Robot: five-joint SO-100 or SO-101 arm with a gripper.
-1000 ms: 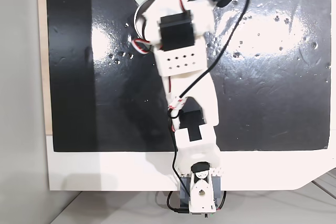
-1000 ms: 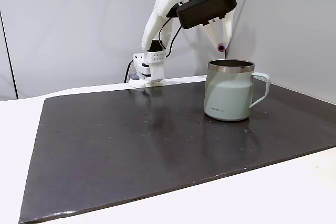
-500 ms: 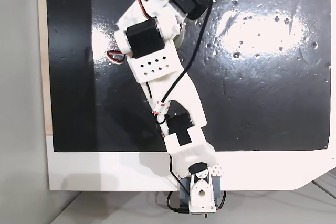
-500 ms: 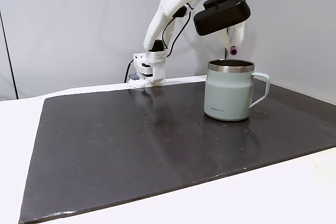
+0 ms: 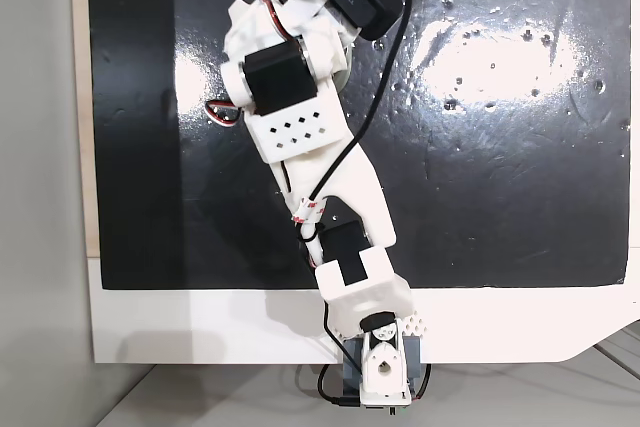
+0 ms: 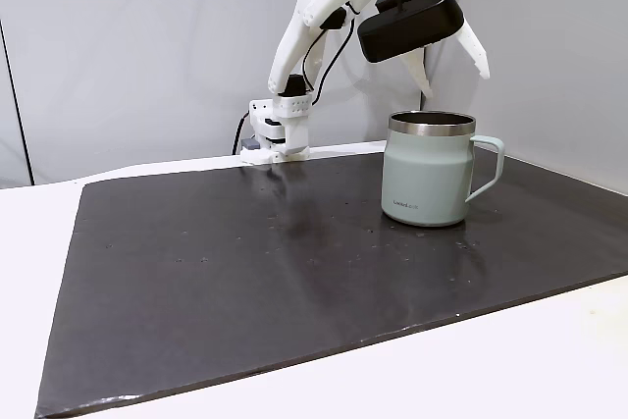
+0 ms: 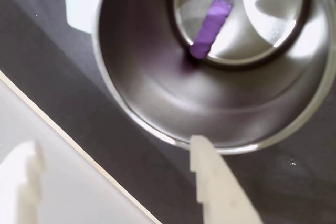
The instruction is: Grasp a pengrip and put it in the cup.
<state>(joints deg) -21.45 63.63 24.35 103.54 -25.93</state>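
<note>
- Purple ribbed pengrip lies on the floor of the shiny silvery metal cup, I see.
- Cup's rim is cut off at the frame's top.
- White two-finger gripper hangs spread and empty above the cup.

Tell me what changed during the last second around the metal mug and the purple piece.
The white two-finger gripper swung across over the silvery-grey metal mug, then opened and let go of the small light-purple ribbed pengrip, which now lies inside the mug on its shiny bottom. The mug itself stayed where it was on the dark mat.
</note>
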